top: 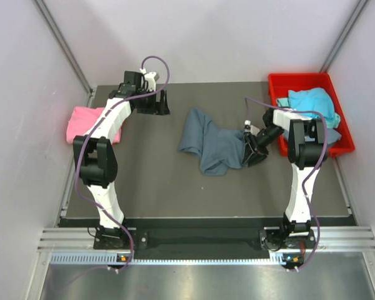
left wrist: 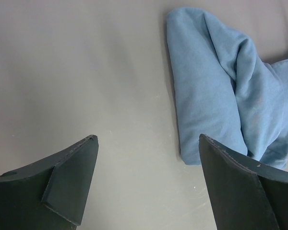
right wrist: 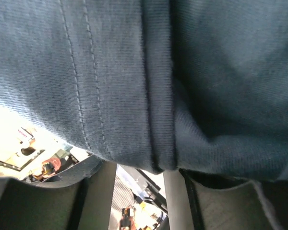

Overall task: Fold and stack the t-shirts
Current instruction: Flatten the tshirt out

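A slate blue-grey t-shirt [top: 215,145] lies crumpled in the middle of the table, and its rumpled edge [left wrist: 216,86] shows in the left wrist view. My right gripper [top: 253,150] is pushed into its right edge. There the cloth [right wrist: 134,72] fills the right wrist view and drapes over the fingertips; the fingers [right wrist: 93,196] stand apart with a gap between them. My left gripper [top: 157,103] [left wrist: 148,136] hangs wide open over bare table, left of the shirt, holding nothing. A pink t-shirt [top: 87,124] lies folded at the left edge. A turquoise t-shirt [top: 312,103] sits in the bin.
The red plastic bin [top: 287,80] stands at the back right corner, with blue-grey cloth [top: 330,135] under the turquoise one. White walls close the table in on the left, right and back. The arms' bases stand on the rail at the near edge.
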